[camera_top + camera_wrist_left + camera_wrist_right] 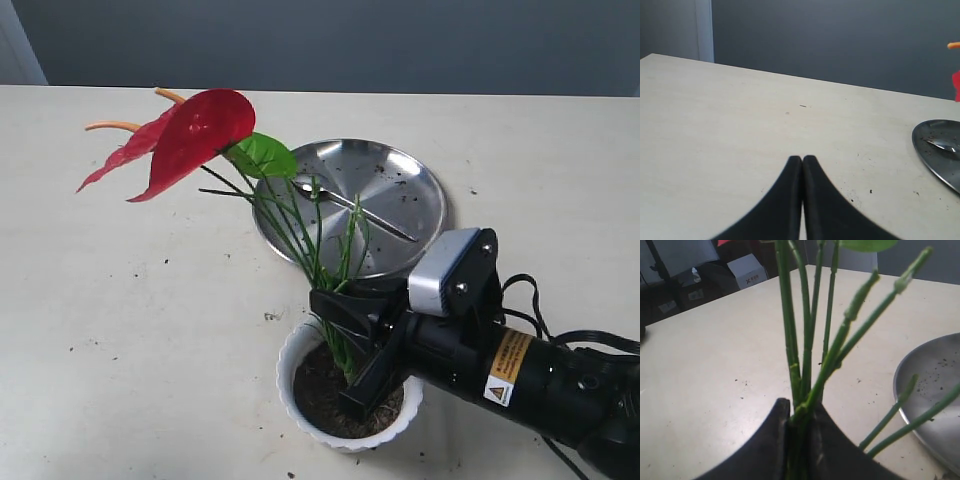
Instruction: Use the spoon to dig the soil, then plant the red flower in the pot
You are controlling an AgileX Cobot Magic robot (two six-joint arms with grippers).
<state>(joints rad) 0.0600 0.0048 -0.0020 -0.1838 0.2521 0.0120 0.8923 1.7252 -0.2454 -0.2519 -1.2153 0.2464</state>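
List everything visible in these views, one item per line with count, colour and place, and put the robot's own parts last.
red flower: one bunch, red spathes, orange spadices, green leaf and stems; stems clamped in the right gripper, lower ends down in the pot.
pot: one, white with fluted rim; near edge of the table, in front of the plate.
soil: one mass, dark brown; inside the pot.
plate: one, shiny steel, speckled with dark crumbs; behind the pot.
spoon: one, silver; lying on the plate.
table: one, pale beige; under everything.
left gripper: one, black; closed on nothing, over bare table.
right gripper: one, black; over the pot.
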